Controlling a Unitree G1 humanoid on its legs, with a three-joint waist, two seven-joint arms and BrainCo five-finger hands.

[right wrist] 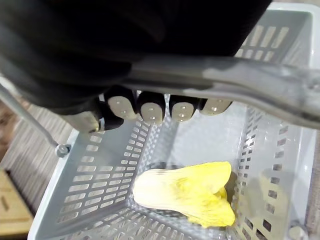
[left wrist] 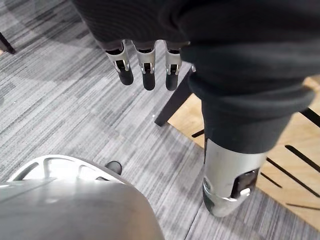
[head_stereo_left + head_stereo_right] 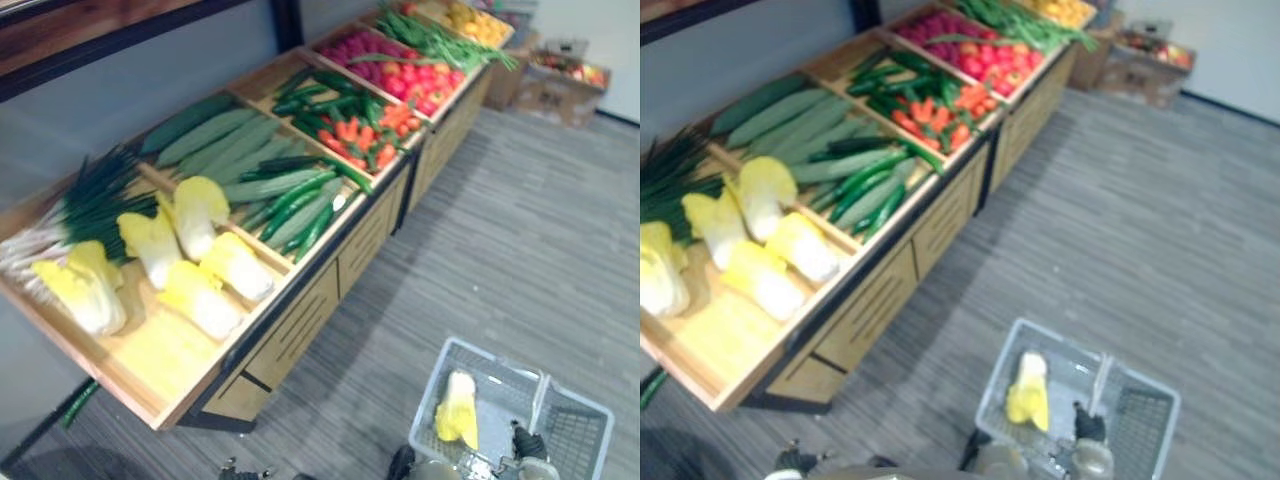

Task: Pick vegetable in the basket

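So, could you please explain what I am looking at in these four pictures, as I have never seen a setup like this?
It is a humanoid robot. Two pictures come from cameras in its head, looking down; the other two from a camera on each wrist. A wooden stand holds cabbages, cucumbers, carrots and green onions. The right hand is curled round the handle of a grey basket, with one cabbage inside. The left hand hangs open over the floor, holding nothing.

Wooden display stand [image 3: 300, 328] runs from 8 to 1 o'clock; cardboard boxes [image 3: 556, 92] at 2 o'clock on grey carpet [image 3: 520, 230].
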